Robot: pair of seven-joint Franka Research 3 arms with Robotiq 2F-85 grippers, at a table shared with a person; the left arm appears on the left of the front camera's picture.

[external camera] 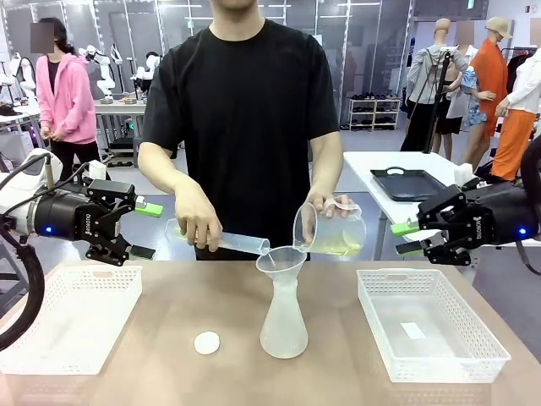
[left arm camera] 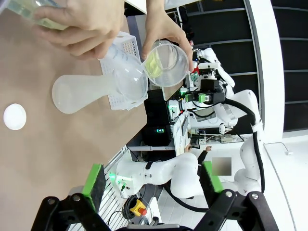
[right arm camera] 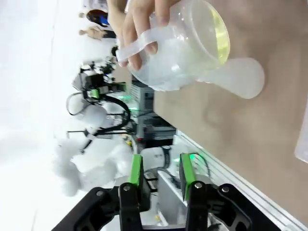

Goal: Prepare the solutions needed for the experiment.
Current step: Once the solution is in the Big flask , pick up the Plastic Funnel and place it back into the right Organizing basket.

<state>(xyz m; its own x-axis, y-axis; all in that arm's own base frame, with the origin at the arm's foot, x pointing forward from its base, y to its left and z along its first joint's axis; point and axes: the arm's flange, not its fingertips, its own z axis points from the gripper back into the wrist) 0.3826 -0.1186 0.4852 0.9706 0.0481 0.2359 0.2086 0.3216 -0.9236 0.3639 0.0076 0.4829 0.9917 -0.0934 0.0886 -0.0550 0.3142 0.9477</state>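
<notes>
A frosted conical flask stands mid-table with a clear funnel in its neck. The person tilts a clear beaker of pale yellow solution over the funnel with one hand. Their other hand holds a tilted measuring cylinder at the funnel's rim. The left wrist view has the flask and beaker far ahead of my left gripper. My left gripper hangs open at the table's left. My right gripper hovers at the right with a narrow gap and nothing in it; its fingers point at the beaker.
A small white disc lies on the table left of the flask. One white mesh basket sits at the left and another at the right, the latter with a small white slip inside. Both arms hover above the baskets' far edges.
</notes>
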